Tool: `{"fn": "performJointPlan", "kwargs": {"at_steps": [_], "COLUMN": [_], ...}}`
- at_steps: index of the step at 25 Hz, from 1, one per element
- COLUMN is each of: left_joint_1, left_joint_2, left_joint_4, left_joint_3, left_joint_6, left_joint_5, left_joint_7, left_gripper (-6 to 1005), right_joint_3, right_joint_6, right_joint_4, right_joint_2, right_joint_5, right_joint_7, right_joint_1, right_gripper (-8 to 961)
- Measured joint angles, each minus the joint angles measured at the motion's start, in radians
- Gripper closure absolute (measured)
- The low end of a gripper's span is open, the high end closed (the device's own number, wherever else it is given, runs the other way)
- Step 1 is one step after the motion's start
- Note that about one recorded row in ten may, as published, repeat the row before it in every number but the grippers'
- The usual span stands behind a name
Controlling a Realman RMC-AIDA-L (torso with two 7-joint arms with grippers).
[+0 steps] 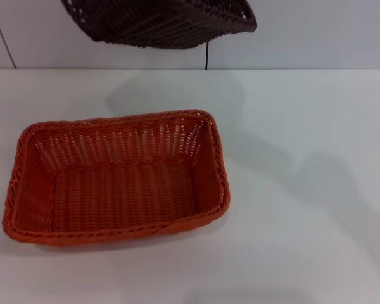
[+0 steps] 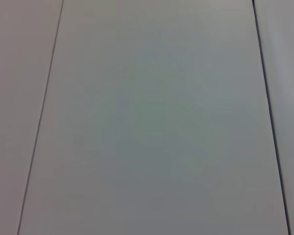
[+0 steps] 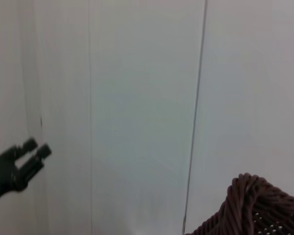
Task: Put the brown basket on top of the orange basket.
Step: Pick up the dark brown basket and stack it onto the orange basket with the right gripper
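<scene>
At lower left of the head view, the orange basket (image 1: 117,180) sits flat on the white worktop (image 1: 304,221).
Higher, at the top edge, the brown basket (image 1: 161,22) hangs tilted in the air, well apart from it. Right wrist view: its braided rim fills the lower right corner, and the left end effector (image 3: 37,148) shows at lower left, fingers slightly apart.
</scene>
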Motion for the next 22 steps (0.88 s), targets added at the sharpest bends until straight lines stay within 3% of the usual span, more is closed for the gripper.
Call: {"fn": "performJointPlan", "kwargs": {"at_steps": [7, 8, 9, 14, 15, 22], "left_joint_1": [0.0, -0.001, -0.002, -0.001, 0.001, 0.005], "left_joint_2": [0.003, 0.004, 0.005, 0.007, 0.008, 0.009], "left_joint_4": [-0.001, 0.001, 0.002, 0.002, 0.002, 0.002], "left_joint_3": [-0.002, -0.007, -0.008, -0.003, -0.002, -0.001], "left_joint_6": [-0.016, -0.028, -0.028, -0.035, -0.039, -0.066], "left_joint_5": [0.0, -0.005, -0.007, -0.008, -0.008, -0.009], "left_joint_7": [0.001, 0.001, 0.001, 0.001, 0.001, -0.004], "left_gripper": [549, 549, 549, 549, 549, 549], "right_joint_3": [0.009, 0.014, 0.014, 0.024, 0.024, 0.042], "right_joint_6": [0.086, 0.093, 0.093, 0.1, 0.1, 0.074], "right_joint_4": [0.229, 0.292, 0.292, 0.503, 0.503, 0.787], "right_joint_2": [0.005, 0.005, 0.005, 0.005, 0.005, 0.013], "right_joint_5": [-0.049, -0.051, -0.051, -0.062, -0.062, -0.057], "right_joint_7": [0.012, 0.013, 0.013, 0.023, 0.023, 0.018], "right_joint_1": [0.199, 0.264, 0.264, 0.466, 0.466, 0.692], "right_gripper": [764, 764, 764, 765, 765, 765]}}
